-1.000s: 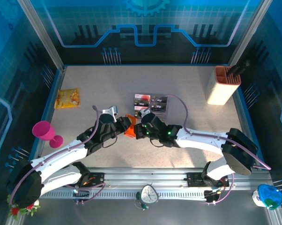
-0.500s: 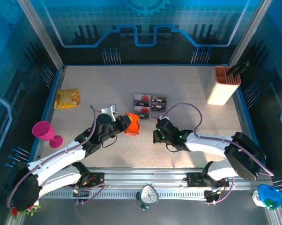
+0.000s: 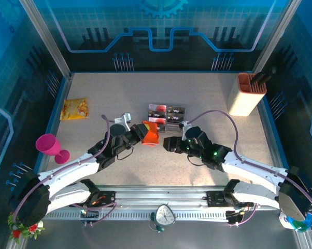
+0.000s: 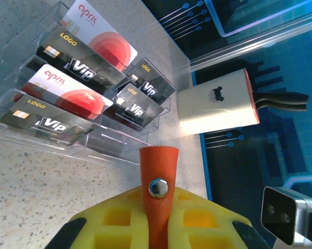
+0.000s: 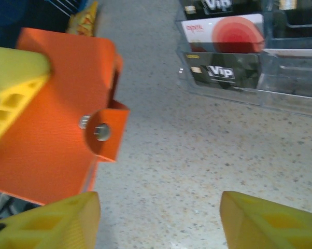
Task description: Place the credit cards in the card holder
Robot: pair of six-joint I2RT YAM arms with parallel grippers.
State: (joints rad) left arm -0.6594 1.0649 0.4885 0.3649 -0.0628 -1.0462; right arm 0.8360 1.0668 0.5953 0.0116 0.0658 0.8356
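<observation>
Two arms meet near mid-table. The left gripper point(image 3: 141, 134) is clenched on the card holder point(image 3: 150, 134), which sits just on the near side of the clear tray point(image 4: 122, 150). The right gripper point(image 3: 168, 144) stands just beside the wallet with its jaws released and bare table between them.

The credit cards point(image 4: 73, 65) stand in the tray slots; I see none in the wallet.

The clasp tab point(image 5: 105, 132) faces the right fingers. I cannot tell whether its snap is fastened.

Step in hand, as I read it: open the wallet.
- Keep the left grip firm.
- Pinch the tab alone with the right.
- Peel it away from the tray, not toward it.

In the way: the tray close behind, and the right arm's cable point(image 3: 218, 116) looping nearby.

Well apart: the cream-and-orange container point(image 3: 246, 96), the pink goblet point(image 3: 48, 143) and the yellow packet point(image 3: 74, 109).
</observation>
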